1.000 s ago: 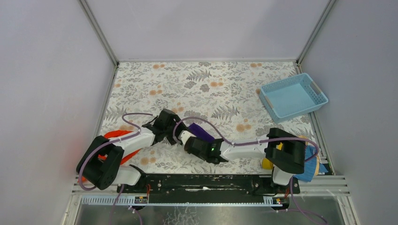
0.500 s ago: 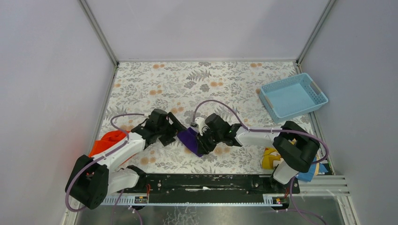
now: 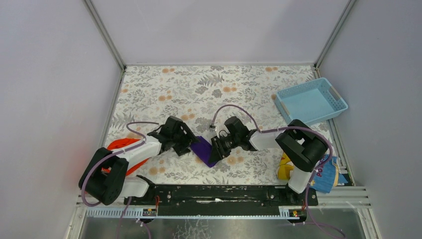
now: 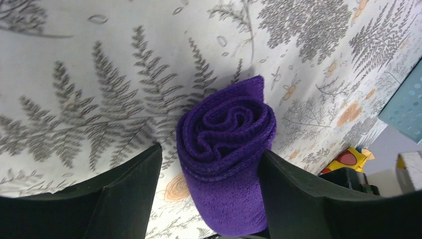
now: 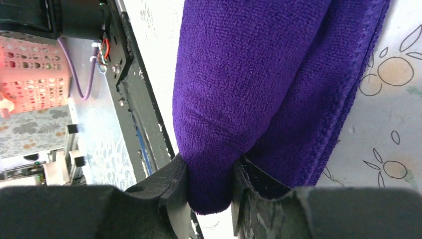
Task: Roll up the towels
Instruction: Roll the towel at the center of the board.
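Observation:
The deep purple towel (image 3: 205,151) lies on the flowered table as a short roll between my two grippers. Its spiral end (image 4: 224,129) faces the left wrist camera. My left gripper (image 3: 188,144) (image 4: 210,149) is open and straddles that end; the right finger touches the roll and a gap shows at the left finger. My right gripper (image 3: 217,148) (image 5: 209,164) is shut on a thick fold of the purple towel (image 5: 239,74) at the other end. Something orange-red (image 3: 118,145) shows under my left arm, mostly hidden.
A light blue basket (image 3: 311,102) stands at the right edge. A yellow-and-blue printed cloth (image 3: 326,174) lies by the right arm's base. A salmon perforated basket (image 5: 30,74) shows in the right wrist view. The black mounting rail (image 3: 219,193) runs along the near edge.
My right gripper turned and now holds the roll from its right side. The purple roll shifted slightly toward the near edge. My left gripper stayed at its left end.

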`<state>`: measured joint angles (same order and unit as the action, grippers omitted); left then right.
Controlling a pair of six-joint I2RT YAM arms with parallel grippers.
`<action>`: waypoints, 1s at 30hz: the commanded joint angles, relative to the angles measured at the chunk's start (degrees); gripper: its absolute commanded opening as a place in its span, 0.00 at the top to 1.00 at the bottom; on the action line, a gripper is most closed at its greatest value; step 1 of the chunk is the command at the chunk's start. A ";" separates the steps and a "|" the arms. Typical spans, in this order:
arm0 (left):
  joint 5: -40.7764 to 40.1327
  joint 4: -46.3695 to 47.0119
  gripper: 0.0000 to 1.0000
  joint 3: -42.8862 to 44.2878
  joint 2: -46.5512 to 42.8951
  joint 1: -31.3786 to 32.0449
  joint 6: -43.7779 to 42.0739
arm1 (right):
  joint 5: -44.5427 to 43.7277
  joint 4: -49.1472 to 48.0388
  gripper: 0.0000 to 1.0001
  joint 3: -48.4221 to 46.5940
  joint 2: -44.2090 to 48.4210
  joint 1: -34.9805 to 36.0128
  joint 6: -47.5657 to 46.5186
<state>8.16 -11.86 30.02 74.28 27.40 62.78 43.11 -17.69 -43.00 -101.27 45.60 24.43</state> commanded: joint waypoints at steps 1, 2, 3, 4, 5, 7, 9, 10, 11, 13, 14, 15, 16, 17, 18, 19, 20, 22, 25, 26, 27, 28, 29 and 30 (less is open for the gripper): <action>-1.08 2.55 0.33 1.96 4.76 0.92 -1.17 | 1.00 -2.03 0.79 0.82 -2.72 -0.99 3.47; -1.26 2.48 0.35 2.27 5.62 1.01 -1.39 | 0.78 -2.00 0.78 0.96 -2.78 -1.16 3.76; -1.53 2.34 0.37 2.39 6.47 1.16 -1.51 | 0.33 -1.88 0.77 1.13 -2.47 -1.32 3.93; -1.87 2.22 0.40 2.42 7.02 1.24 -1.60 | -0.81 -1.41 0.75 1.31 -1.86 -1.43 3.87; -2.16 2.19 0.42 2.15 7.57 1.33 -1.53 | -2.59 -0.13 0.72 1.25 -0.93 -1.45 3.38; -2.78 2.27 0.44 1.44 8.38 1.43 -1.44 | -6.41 3.63 0.58 0.36 2.16 -1.36 1.64; -3.33 2.21 0.48 0.79 8.97 1.51 -1.52 | -10.27 7.42 0.47 -0.45 5.38 -1.14 0.07; -3.43 2.27 0.49 0.47 9.24 1.53 -1.52 | -12.76 9.63 0.42 -0.95 7.80 -0.82 -0.85; -3.39 2.28 0.50 0.35 9.55 1.52 -1.65 | -15.50 11.98 0.39 -1.59 9.84 -0.29 -2.34; -3.43 2.15 0.51 0.29 9.96 1.60 -1.86 | -22.03 17.19 0.32 -3.42 12.95 2.04 -5.01; -3.54 2.10 0.52 0.34 10.26 1.68 -1.94 | -26.28 19.57 0.29 -4.49 14.37 3.46 -6.33; -3.58 1.91 0.52 0.52 10.47 1.75 -2.07 | -30.42 22.23 0.28 -5.37 15.55 5.44 -7.77; -3.72 1.69 0.52 0.74 10.64 1.90 -2.22 | -34.84 23.80 0.26 -6.14 16.74 7.17 -9.12; -3.82 1.36 0.52 0.95 10.92 1.99 -2.41 | -39.20 25.33 0.25 -7.10 17.64 9.02 -10.15; -3.92 0.94 0.52 1.31 11.15 2.16 -2.62 | -42.90 26.88 0.25 -8.09 18.21 10.83 -11.17; -4.05 0.51 0.52 1.66 11.33 2.32 -2.78 | -47.99 27.97 0.24 -9.03 18.68 12.55 -12.29; -4.14 0.09 0.52 1.97 11.61 2.40 -3.06 | -51.69 28.95 0.24 -10.03 18.92 14.57 -13.67; -4.23 -0.40 0.52 2.39 11.91 2.57 -3.19 | -58.31 30.14 0.23 -11.81 18.74 18.55 -16.22; -4.29 -0.61 0.52 2.56 12.16 2.79 -3.15 | -65.26 30.62 0.22 -14.51 16.90 23.95 -19.36; -4.30 -0.67 0.52 2.58 12.08 2.90 -3.11 | -66.77 30.65 0.22 -15.28 15.77 25.17 -19.84; -4.42 -0.77 0.52 2.59 12.02 2.97 -3.04 | -67.86 30.88 0.22 -16.12 13.93 26.10 -20.15; -4.42 -0.80 0.52 2.59 12.02 3.01 -3.00 | -69.04 31.27 0.22 -17.02 12.45 26.85 -20.22; -4.39 -0.80 0.52 2.59 12.03 3.09 -2.94 | -69.94 31.51 0.21 -17.75 10.95 27.50 -20.33; -4.52 -0.88 0.52 2.65 12.07 3.18 -2.93 | -71.57 31.69 0.21 -18.41 9.48 28.39 -20.67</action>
<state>7.77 -5.65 34.35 83.35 29.69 61.91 -17.08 11.62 -57.54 -86.67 71.44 7.22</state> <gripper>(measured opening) 0.486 0.784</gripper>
